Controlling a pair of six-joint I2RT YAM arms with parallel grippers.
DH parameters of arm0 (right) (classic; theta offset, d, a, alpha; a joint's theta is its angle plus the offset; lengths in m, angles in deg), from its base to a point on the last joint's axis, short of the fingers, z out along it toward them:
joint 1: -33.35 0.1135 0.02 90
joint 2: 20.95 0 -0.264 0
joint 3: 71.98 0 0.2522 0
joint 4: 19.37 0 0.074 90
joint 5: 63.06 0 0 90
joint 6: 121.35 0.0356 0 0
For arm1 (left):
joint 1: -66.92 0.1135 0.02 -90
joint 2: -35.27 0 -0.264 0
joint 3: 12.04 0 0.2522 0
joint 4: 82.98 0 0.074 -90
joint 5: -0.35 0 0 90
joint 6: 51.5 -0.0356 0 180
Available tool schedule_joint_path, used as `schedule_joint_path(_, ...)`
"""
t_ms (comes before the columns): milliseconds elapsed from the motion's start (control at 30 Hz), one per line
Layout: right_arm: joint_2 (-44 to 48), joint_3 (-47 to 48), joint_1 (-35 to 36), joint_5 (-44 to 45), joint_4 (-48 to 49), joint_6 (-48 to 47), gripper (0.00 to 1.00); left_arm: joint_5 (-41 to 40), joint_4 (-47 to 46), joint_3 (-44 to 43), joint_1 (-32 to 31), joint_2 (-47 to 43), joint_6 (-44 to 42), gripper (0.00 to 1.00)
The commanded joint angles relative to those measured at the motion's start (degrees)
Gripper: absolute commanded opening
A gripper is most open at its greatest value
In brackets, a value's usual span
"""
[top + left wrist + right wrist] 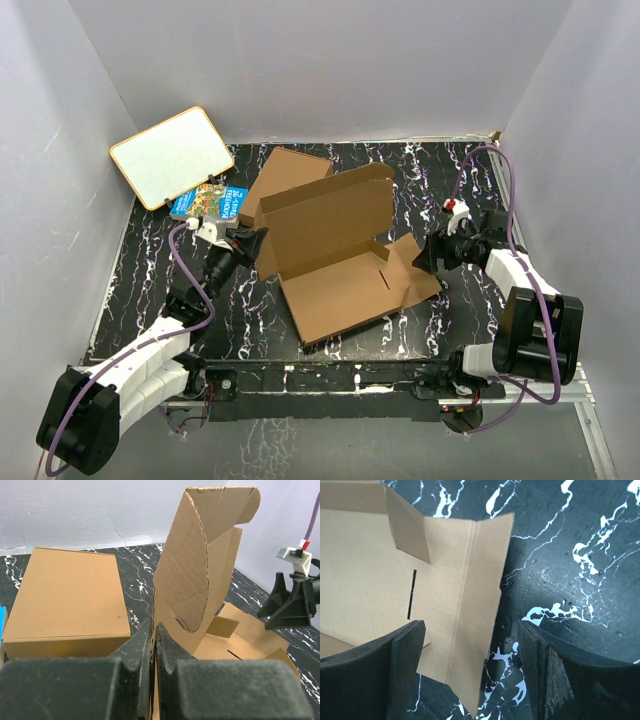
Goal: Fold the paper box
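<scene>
seen from above: half-folded paper box at the middle of the dark marbled table, base flat, lid upright along the far side, long axis left to right on a slight slant. pinched at its left side wall by the left gripper, fingers pressed together with thin cardboard between them. just off its right end, the right gripper, spread wide, holding nothing, straddling the outer edge of the flat right flap: one finger above cardboard, the other above bare table. nearer arm for that flap: the right. probably next: raising the flap inward, toward the left.
</scene>
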State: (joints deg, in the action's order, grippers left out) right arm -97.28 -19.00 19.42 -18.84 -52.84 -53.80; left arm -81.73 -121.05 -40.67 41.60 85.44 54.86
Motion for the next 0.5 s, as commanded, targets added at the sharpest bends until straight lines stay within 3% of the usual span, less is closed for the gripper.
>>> schedule_joint_path(0, -2.67, 3.69, -0.22, 3.19, 0.66, -0.4, 0.79, -0.91, -3.86, -2.09, -0.47, -0.4, 1.46, 0.0)
schedule_joint_path(233, -7.9, 6.65, -0.22, 3.81, -1.39, 1.02, 0.73, -0.8, -4.13, -2.1, -0.78, -0.19, 1.92, 0.0)
schedule_joint_path(467, -8.21, 7.36, -0.22, 1.21, -1.83, 1.65, 0.4, -0.72, -4.5, -2.33, -0.96, 0.47, 2.65, 0.0)
